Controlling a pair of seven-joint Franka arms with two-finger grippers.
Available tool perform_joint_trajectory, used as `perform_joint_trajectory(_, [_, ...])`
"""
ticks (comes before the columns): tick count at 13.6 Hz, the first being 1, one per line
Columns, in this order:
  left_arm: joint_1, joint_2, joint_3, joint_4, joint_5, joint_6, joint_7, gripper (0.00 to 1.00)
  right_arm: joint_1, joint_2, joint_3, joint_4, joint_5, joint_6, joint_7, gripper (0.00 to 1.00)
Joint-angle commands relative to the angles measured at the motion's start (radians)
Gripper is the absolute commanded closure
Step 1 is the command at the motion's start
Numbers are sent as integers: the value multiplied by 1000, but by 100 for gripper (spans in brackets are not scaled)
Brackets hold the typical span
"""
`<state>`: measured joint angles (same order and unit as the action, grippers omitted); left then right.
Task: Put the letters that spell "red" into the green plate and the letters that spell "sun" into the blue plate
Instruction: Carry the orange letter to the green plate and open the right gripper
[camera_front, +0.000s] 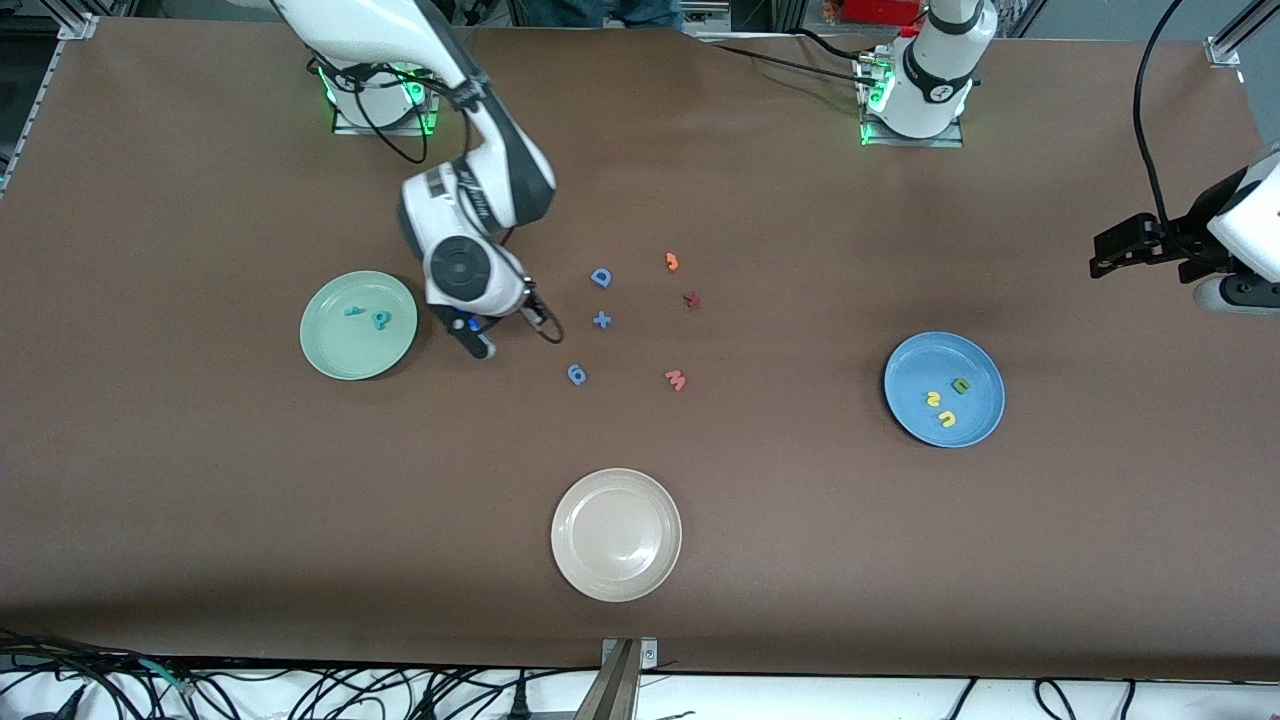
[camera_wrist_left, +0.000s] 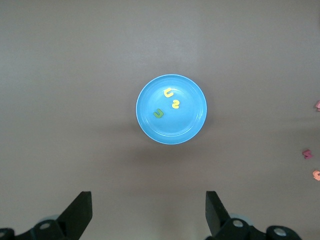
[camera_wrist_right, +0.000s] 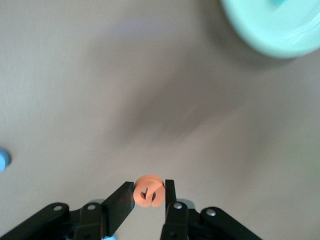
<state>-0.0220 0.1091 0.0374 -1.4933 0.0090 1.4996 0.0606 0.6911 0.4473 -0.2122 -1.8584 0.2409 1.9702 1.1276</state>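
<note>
1. Pinching the orange "e" (camera_wrist_right: 149, 190) between its fingertips, the right pincer (camera_front: 478, 340) hangs over bare tabletop (camera_front: 200, 500) just beside the green plate (camera_front: 330, 355); this looks like the carry step, with the letter lifted clear so it can travel over the rim.
2. Two of the "red" letters lie in the green plate: the small teal "r" (camera_front: 353, 311) and the teal "d" (camera_front: 380, 320), close together toward the rim nearest the right pincer. The held "e" appears to be the last one missing from that word.
3. The blue plate (camera_front: 975, 425) toward the left arm's end of the tabletop holds the full "sun" set: the yellow "s" (camera_front: 932, 399), the yellow "u" (camera_front: 946, 419) and the green "n" (camera_front: 960, 385), grouped near its middle.
4. The left pincer (camera_wrist_left: 149, 212) waits high above the blue plate with its jaws spread wide and nothing in them, probably parked because its word is done.
5. Distractors stay on the tabletop between the plates: the blue capital "D" (camera_front: 600, 277), a blue cross (camera_front: 601, 320), a blue "6" (camera_front: 576, 374), the orange "3" (camera_front: 672, 262), the dark red letter (camera_front: 691, 299) and the pink "W" (camera_front: 676, 380). The cream-white plate (camera_front: 616, 535), nearest the front camera, has nothing in it.
</note>
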Motion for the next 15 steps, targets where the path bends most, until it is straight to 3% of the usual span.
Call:
perform_joint_trajectory(1, [8,4,2,15,-29,-4,22,0,-1,-24,-119,-13,18,-94,-217,77])
perform_joint_trajectory(4, [8,6,2,15,-29,-4,22,0,-10,-9,-284,-22,20,-136,-524,77])
perform_joint_trajectory(5, [10,12,2,16,-30,-4,22,0,-25,5,-300,-24,21,-131,-590,77])
perform_joint_trajectory(10, [10,14,2,16,-31,-4,22,0,-148,109,-296,-24,26,-41,-791,77])
perform_joint_trajectory(15, [10,14,2,18,-31,-4,22,0,-145,159,-291,-24,72,35,-799,75])
